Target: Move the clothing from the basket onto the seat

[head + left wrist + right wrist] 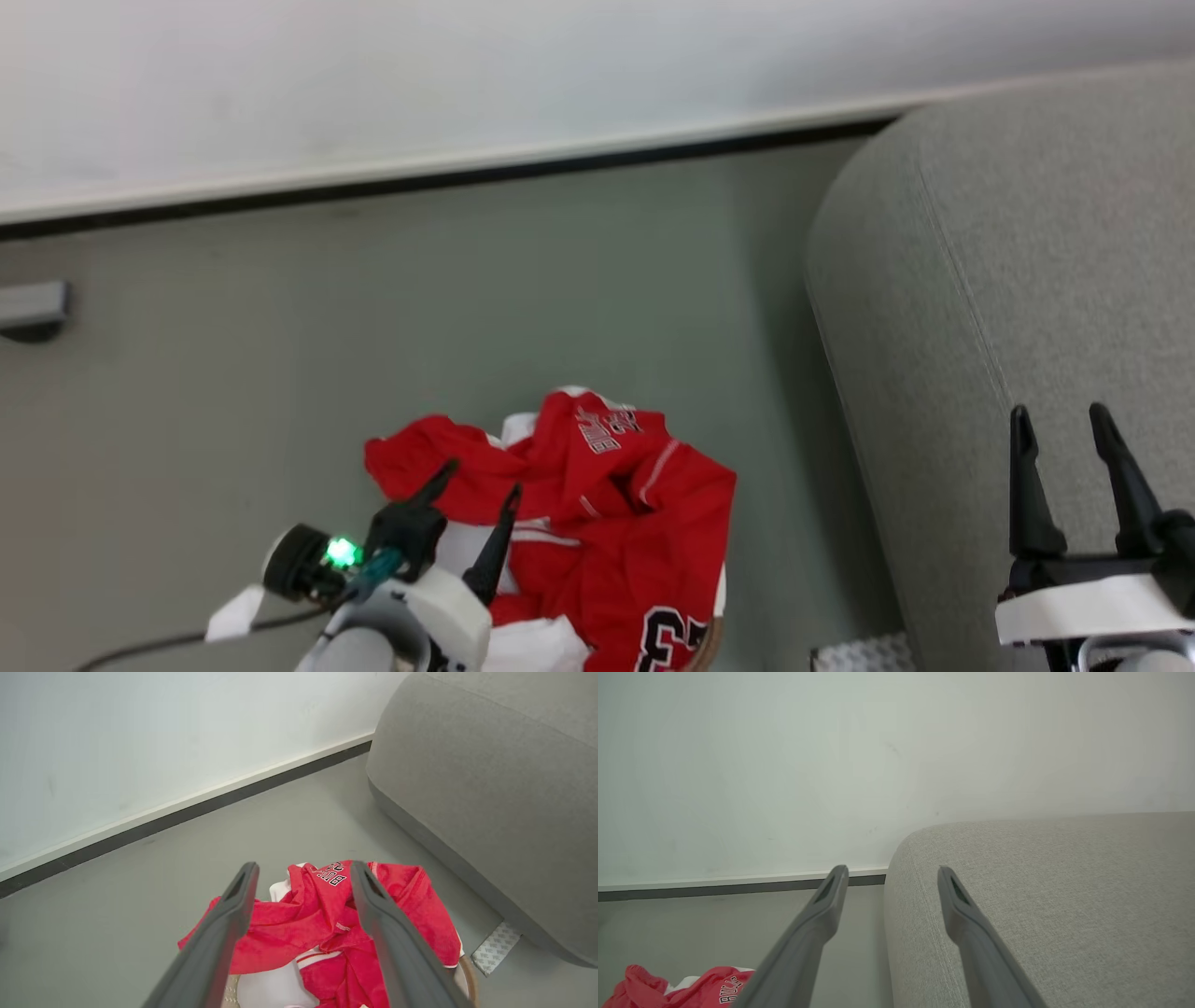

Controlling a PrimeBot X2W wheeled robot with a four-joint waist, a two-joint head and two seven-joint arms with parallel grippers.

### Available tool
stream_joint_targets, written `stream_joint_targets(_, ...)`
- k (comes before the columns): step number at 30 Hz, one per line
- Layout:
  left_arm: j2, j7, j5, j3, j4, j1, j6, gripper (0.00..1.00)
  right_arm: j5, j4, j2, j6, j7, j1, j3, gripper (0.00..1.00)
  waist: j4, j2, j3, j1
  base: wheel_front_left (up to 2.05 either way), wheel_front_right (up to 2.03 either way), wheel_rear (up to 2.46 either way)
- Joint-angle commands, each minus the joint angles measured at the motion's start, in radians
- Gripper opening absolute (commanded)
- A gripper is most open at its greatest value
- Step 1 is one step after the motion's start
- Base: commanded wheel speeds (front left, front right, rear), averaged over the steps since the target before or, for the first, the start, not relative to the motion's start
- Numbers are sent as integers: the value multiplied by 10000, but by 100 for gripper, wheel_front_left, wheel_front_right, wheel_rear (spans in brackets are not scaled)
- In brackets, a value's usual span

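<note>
Partly legible, clothing [611, 509], perhaps "BULLS", numeral 3

The grey floor [373, 327] bears the basket [468, 977], the seat [1027, 280] and a patterned strip [496, 947].

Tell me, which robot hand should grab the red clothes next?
Probably the left. The left gripper hangs open right over the clothing heaped in the basket, with its fingers pointing at it. The right gripper, open too, is over the seat, away from the pile.
</note>
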Motion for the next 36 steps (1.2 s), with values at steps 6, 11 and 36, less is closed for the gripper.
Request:
stream_joint_targets(6,348,418,1003,-818,1814,-1569,114,100,596,-215,-14,-24,-28,-777,131,100,-897,-1,1880,-2,0,0,0)
stream_joint_targets(11,397,786,1535,-1230,2815,-2485,362,100,1096,-428,-1,-24,-29,-1258,158,100,-1173,-1,2849,-2,0,0,0)
stream_joint_targets(36,382,241,2438,-2160,4970,-4913,2066,100,2134,-489,-11,-24,-29,-1744,892,100,-1613,-1,4557,-2,0,0,0)
